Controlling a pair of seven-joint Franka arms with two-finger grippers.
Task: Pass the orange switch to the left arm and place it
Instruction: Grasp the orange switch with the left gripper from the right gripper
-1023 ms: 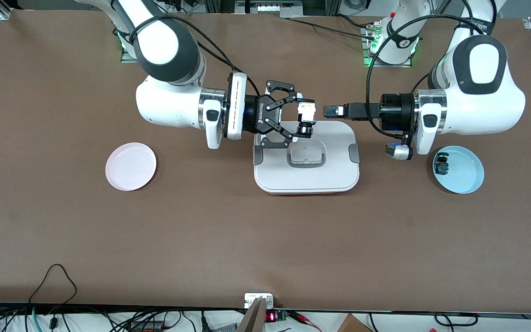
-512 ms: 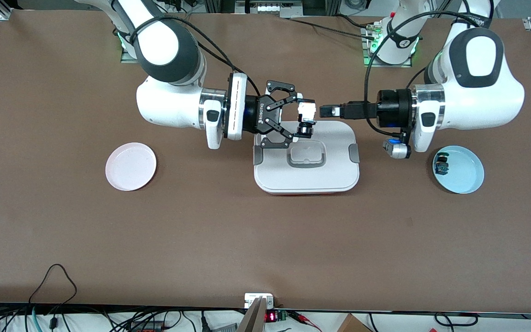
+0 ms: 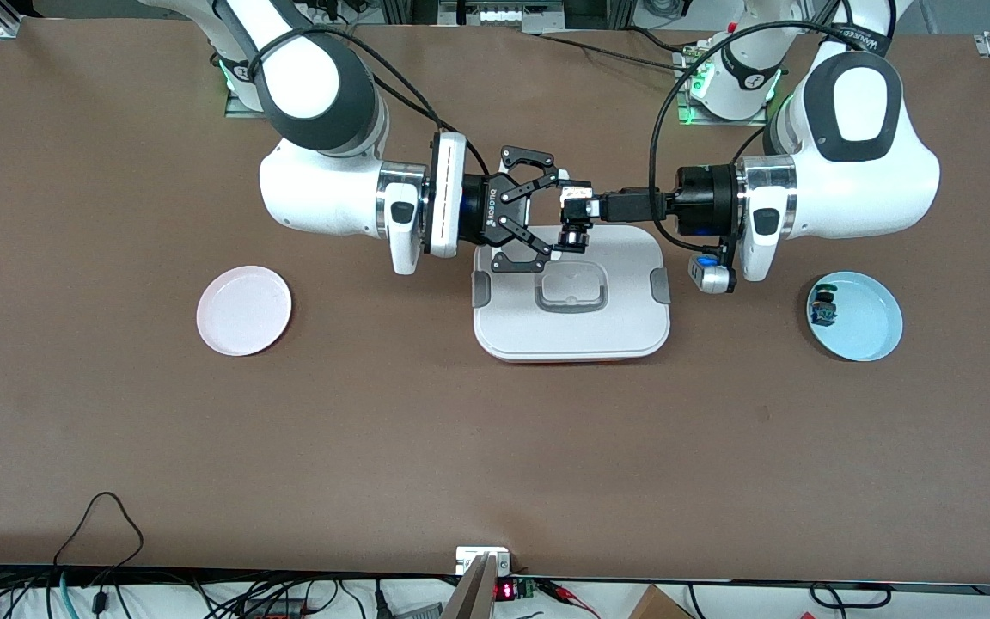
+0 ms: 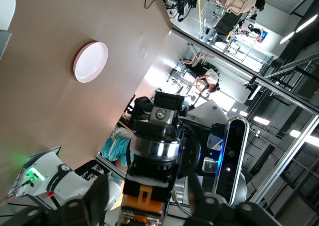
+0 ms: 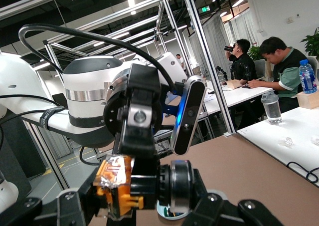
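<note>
Orange switch (image 3: pixel 575 225) sits clamped in the right gripper (image 3: pixel 565 217) over the box (image 3: pixel 571 322); left gripper (image 3: pixel 591 207) touches it, grip unclear.

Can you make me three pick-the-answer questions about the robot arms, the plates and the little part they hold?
1. What is the switch over?
A. the pink plate
B. the box
C. the blue plate

2. How many plates are on the table?
A. two
B. three
C. four

3. What is the right gripper doing?
A. hanging open
B. resting on a plate
C. holding the switch

Answers:
1 B: both grippers meet above the box, at its edge by the arms' bases.
2 A: one pink plate and one blue plate.
3 C: the right gripper is shut on the switch, with the left gripper right against it.
</note>
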